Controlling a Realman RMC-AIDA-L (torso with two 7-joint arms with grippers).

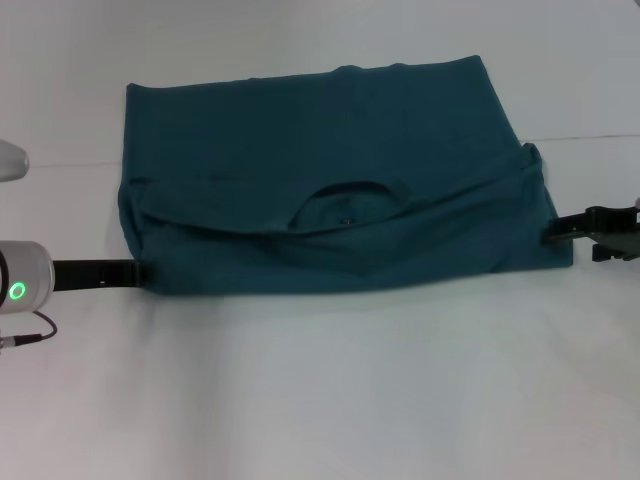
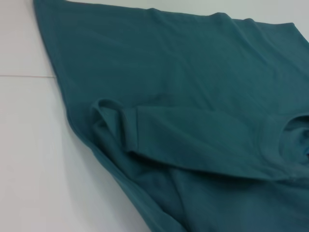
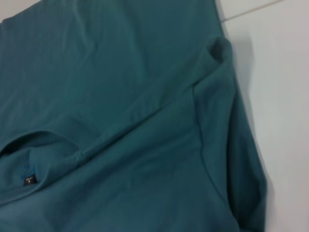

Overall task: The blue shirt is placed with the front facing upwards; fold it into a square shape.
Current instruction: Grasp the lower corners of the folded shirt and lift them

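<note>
White table (image 1: 320, 400) under the blue shirt (image 1: 330, 200), folded, long axis left to right, neckline (image 1: 350, 205) on the near flap. Left tool (image 1: 140, 271) at near-left corner, right tool (image 1: 548, 232) at right edge, equally near. Cannot tell either grip; fingertips hidden by cloth. Chest print out of sight.

Teal-blue shirt (image 1: 330, 215) lies flat on table, folded across, collar w/ label facing up.

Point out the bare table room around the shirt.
Widest bare table lies in front of the blue shirt, between both arms. A strip runs behind it. Tight spots: the left gripper and right gripper at its near corners.
</note>
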